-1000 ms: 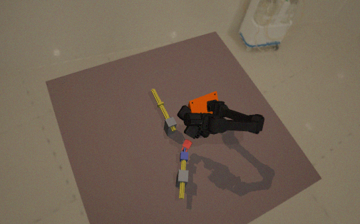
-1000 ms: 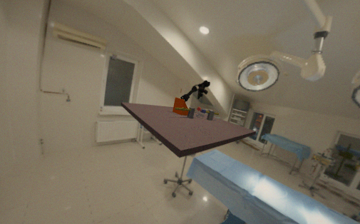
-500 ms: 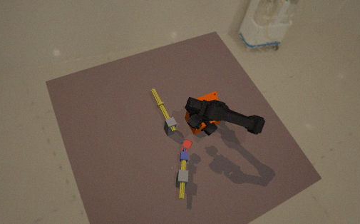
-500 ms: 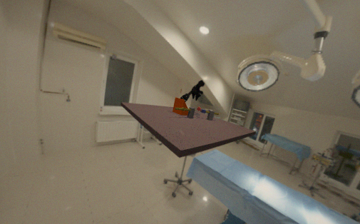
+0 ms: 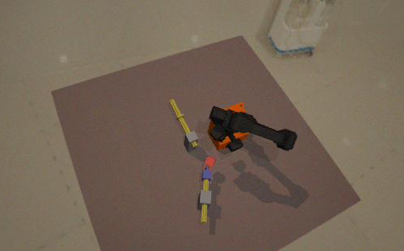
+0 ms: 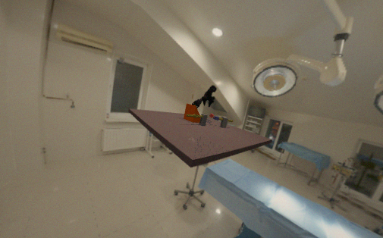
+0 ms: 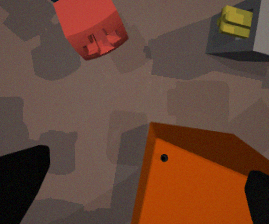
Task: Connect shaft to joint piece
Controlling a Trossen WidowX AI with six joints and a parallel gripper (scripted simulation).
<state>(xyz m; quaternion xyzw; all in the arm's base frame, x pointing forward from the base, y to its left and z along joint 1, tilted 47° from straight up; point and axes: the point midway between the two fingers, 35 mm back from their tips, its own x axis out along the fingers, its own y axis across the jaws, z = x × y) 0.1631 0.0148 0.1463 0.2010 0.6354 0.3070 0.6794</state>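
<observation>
On the brown table [image 5: 110, 132] there are two yellow shafts, one [image 5: 180, 117] up and left of the orange base [image 5: 234, 109] and one [image 5: 205, 200] below it. There are two grey blocks [image 5: 191, 140] [image 5: 206, 197] (one on each shaft), plus one red joint piece [image 5: 210, 161] and one blue piece [image 5: 206, 174]. One black arm [image 5: 258, 129] stands on that base.

- The black arm [image 5: 258, 129] folds back over its own base, elbow out to the right.
- Its gripper [image 5: 220, 120] hangs above the base, fingers spread wide, holding nothing and touching nothing.
</observation>
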